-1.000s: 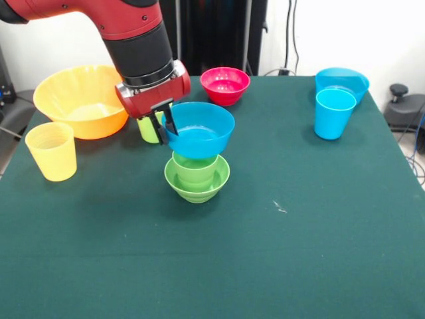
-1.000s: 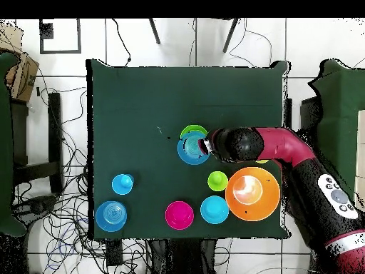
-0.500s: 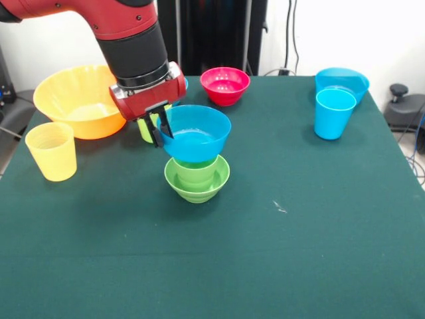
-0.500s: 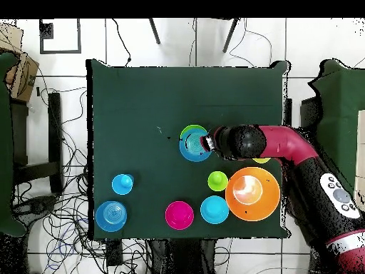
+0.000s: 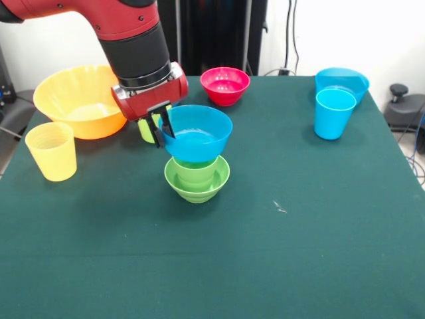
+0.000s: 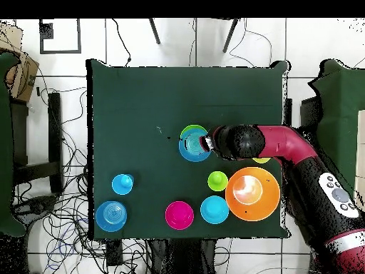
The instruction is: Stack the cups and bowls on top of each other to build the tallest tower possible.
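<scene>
The tower stands mid-table: a small green bowl (image 5: 197, 183) with a green cup (image 5: 194, 170) inside it. A small blue bowl (image 5: 196, 133) sits upright on top of the cup. My gripper (image 5: 163, 129) is shut on this blue bowl's left rim, one finger inside and one outside. In the overhead view the gripper (image 6: 205, 143) is at the right rim of the blue bowl (image 6: 192, 148), and the green bowl (image 6: 192, 130) shows only as a crescent beyond it. A yellow-green cup (image 5: 146, 128) stands just behind the gripper.
A large yellow-orange bowl (image 5: 80, 100) and a pale yellow cup (image 5: 52, 151) stand at the left. A red bowl (image 5: 225, 85) is at the back. A sky blue cup (image 5: 334, 113) and a wide blue bowl (image 5: 342, 80) are at the right. Another blue bowl (image 6: 214, 210) shows overhead.
The gripper and the blue bowl have shifted only slightly. Everything else has stayed put.
</scene>
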`<state>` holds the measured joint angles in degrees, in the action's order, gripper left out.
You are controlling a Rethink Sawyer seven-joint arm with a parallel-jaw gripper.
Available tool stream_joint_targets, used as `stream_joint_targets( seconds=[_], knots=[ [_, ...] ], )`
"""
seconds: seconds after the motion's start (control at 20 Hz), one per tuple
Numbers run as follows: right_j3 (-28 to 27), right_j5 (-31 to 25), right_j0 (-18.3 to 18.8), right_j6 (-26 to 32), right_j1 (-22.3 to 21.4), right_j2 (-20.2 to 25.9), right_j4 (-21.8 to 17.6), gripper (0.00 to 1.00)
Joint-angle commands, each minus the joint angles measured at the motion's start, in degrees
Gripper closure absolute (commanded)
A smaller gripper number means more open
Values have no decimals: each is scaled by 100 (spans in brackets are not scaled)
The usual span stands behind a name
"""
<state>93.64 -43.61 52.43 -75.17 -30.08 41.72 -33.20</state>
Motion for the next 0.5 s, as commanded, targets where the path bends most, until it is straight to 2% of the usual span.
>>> stream_joint_targets(
  seconds=[0.05, 0.5],
  knots=[
    [-33, -116, -326, 20, 42, -282, -162, 100],
    [23, -13, -305, -23, 68, -283, -154, 100]
  ],
)
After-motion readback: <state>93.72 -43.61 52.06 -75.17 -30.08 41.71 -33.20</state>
